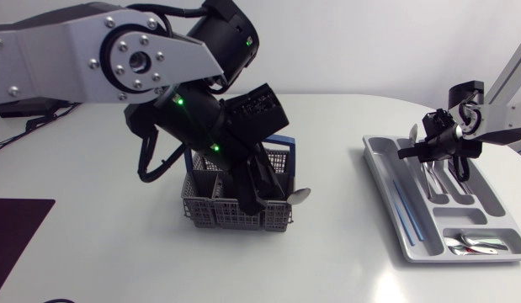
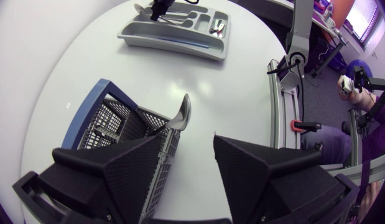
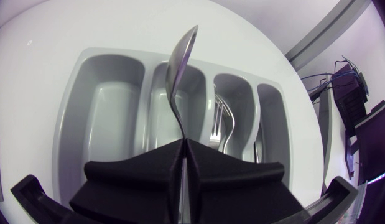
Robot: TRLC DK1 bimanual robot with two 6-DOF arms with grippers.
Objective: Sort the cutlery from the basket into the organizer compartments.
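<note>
A grey mesh cutlery basket (image 1: 235, 210) with a blue rim (image 2: 86, 111) stands mid-table. One spoon (image 1: 300, 195) leans out of its right side, bowl up (image 2: 181, 113). My left gripper (image 1: 253, 192) hangs over the basket, open (image 2: 187, 140); one finger sits above the basket, the other outside it, and the spoon is ahead of the gap, untouched. At the right my right gripper (image 1: 449, 141) hovers above the grey organizer (image 1: 386, 189), shut on a spoon (image 3: 181, 56) that points up and away from the fingers (image 3: 183, 144).
The organizer (image 3: 80, 112) holds forks (image 3: 220, 130) in a middle slot, spoons (image 1: 475, 242) in the near cross compartment and blue-handled pieces (image 1: 403, 210) in the long left slot. A dark mat (image 1: 16, 227) lies at the table's front left.
</note>
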